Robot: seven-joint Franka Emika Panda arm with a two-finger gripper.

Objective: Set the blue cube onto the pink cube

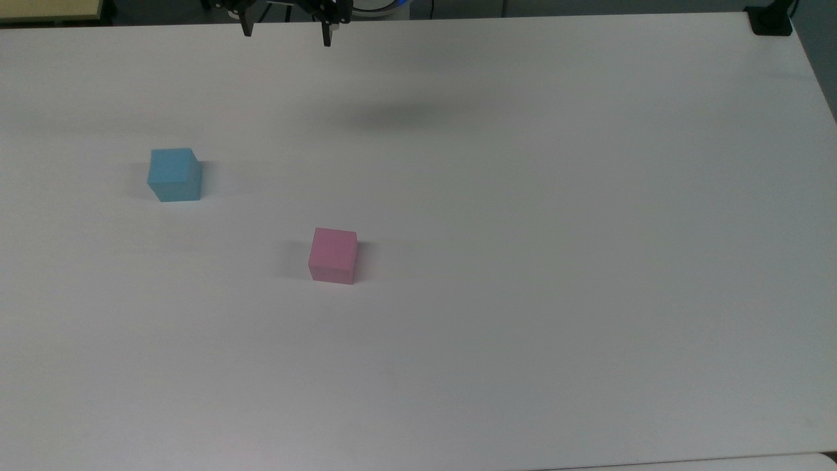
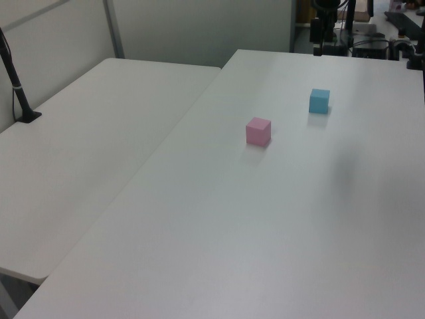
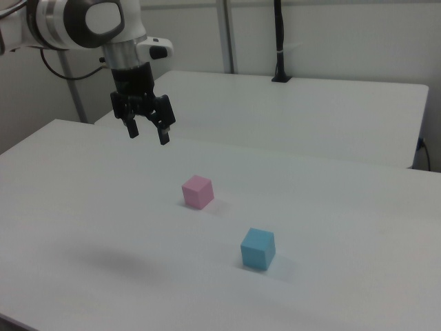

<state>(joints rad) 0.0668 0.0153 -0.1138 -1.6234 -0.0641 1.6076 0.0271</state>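
The blue cube (image 1: 174, 174) rests on the white table (image 1: 536, 275) toward the top view's left; it also shows as the blue cube (image 2: 319, 101) and the blue cube (image 3: 258, 249). The pink cube (image 1: 333, 255) stands alone nearer the table's middle, well apart from the blue one, and appears as the pink cube (image 2: 258, 131) and the pink cube (image 3: 198, 192). My gripper (image 1: 286, 36) hangs high over the table's far edge, open and holding nothing. In the right view the gripper (image 3: 148, 135) is up and to the left of the pink cube.
A second white table (image 2: 86, 139) adjoins this one along a seam. A black post on a clamp (image 2: 20, 93) stands on it, and a black clamp (image 1: 771, 19) sits at the top view's upper right corner. Cables and equipment lie beyond the far edge.
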